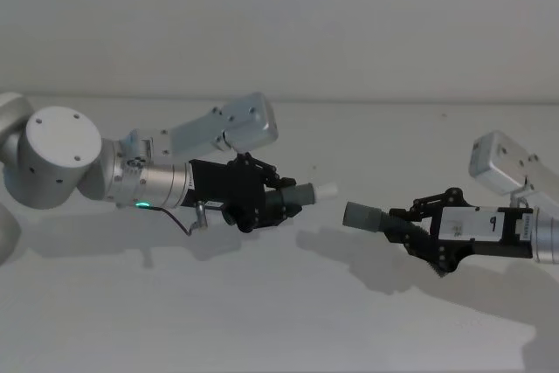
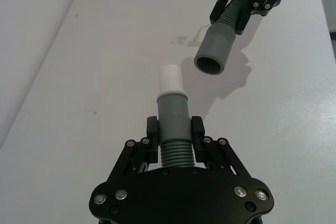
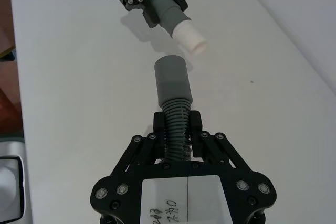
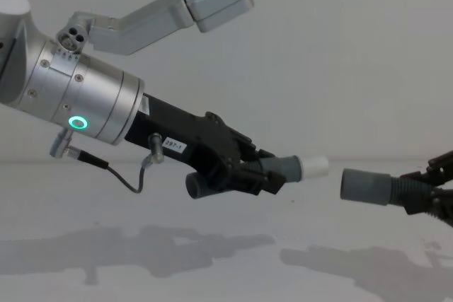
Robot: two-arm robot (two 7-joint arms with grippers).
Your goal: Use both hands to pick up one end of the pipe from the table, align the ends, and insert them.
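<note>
A: Two pipe pieces, both lifted off the table (image 1: 262,329). We have the left gripper (image 1: 278,200) pinching the left piece (image 1: 297,196) across the rear of its collar, where it meets the ribs; white tip (image 1: 325,189) sticks out toward 3 o'clock in the head view.

B: And the right gripper (image 1: 410,226)?

A: Fingers clamped on the ribs of the right piece (image 1: 367,217), grey socket (image 1: 354,214) pointing to 9 o'clock. Ends face each other, near but apart. In the left wrist view the socket mouth (image 2: 211,65) sits off toward 2 to 3 o'clock from the tip (image 2: 170,78), so we call it not yet aligned.

B: How do they handle?

A: We judge light plastic. Ribbed bodies look bendy, collars stiff. Gripping at or close to the collar's ribbed end seems right: ribs stop slipping, and a short free length should flex less when pushed. Farther back and the end could droop or buckle on insertion.

B: Fragile?

A: Probably not. The likely snag is the tip catching the socket rim if it goes in tilted.

B: Room?

A: Plenty. Bare table under both, nothing between the ends. Far table edge is at 12 o'clock in the head view, well clear. The right wrist view shows a table edge with a brown strip (image 3: 7,35) beyond it, away from the work.

B: Step?

A: Aligning; insertion not started.
</note>
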